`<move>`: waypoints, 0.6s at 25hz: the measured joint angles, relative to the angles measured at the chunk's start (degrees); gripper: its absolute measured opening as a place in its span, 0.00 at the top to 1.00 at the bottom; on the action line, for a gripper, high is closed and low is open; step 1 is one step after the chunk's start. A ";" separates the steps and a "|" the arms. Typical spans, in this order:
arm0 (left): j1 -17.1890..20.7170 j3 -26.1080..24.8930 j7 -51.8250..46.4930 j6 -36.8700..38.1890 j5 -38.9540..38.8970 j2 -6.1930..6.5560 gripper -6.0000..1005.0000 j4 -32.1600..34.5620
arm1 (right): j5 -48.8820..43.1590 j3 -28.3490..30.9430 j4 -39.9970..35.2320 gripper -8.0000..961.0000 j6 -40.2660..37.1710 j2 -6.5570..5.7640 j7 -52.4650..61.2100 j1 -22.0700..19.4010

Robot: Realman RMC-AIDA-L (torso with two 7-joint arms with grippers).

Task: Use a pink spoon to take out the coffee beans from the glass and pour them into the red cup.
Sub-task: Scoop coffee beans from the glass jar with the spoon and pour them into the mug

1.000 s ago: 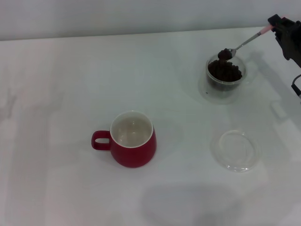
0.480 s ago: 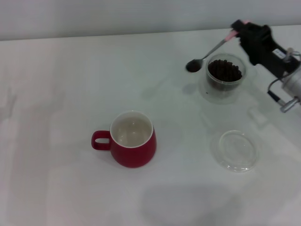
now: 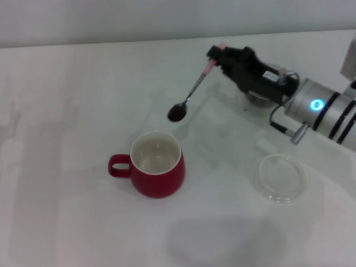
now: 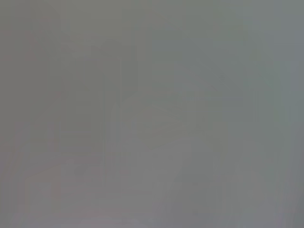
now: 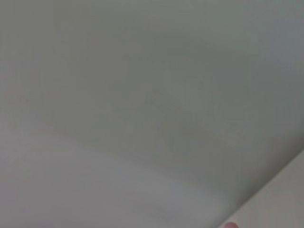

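Loaded spoon on its way to the cup.

My right gripper (image 3: 218, 57) pinches the pink spoon (image 3: 193, 89) by its handle end, bowl low and full of coffee beans (image 3: 177, 112), just short of the red cup (image 3: 157, 171); I judge that keeps beans aboard. The glass (image 3: 257, 98) sits behind the arm.

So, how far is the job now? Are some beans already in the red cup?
Not yet: the red cup shows only its white inside. The scoop looks done: the right gripper holds the pink spoon by its handle, with coffee beans in its bowl, in the air between the glass and the cup. Left: bring the spoon over the cup and tip it. The left gripper is not in view.
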 joint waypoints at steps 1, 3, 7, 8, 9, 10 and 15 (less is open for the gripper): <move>-0.04 0.00 0.00 -0.07 0.00 0.00 0.11 0.00 | 0.01 -1.25 -0.76 0.73 0.37 0.03 -0.05 0.02; -0.10 0.00 0.00 -0.20 0.00 0.00 0.11 -0.05 | 0.10 -2.78 -1.69 0.72 0.69 0.08 -0.32 0.04; -0.29 0.00 0.00 -0.32 0.01 0.00 0.11 -0.17 | 0.24 -5.20 -3.00 0.72 0.79 0.18 -1.97 -0.04; -0.41 0.00 0.00 -0.32 0.01 0.00 0.11 -0.18 | 0.25 -5.75 -3.12 0.72 0.84 0.20 -2.75 -0.04; -0.55 0.00 0.00 -0.34 0.01 0.00 0.11 -0.20 | 0.44 -6.26 -3.17 0.72 0.99 0.26 -4.01 -0.04; -0.75 0.00 0.00 -0.34 0.01 0.00 0.11 -0.25 | 0.85 -6.61 -3.19 0.72 1.10 0.30 -5.32 -0.02; -1.61 0.00 0.00 -0.34 0.01 0.12 0.11 -0.27 | 7.08 -9.52 -3.23 0.72 0.88 0.36 -16.10 -0.29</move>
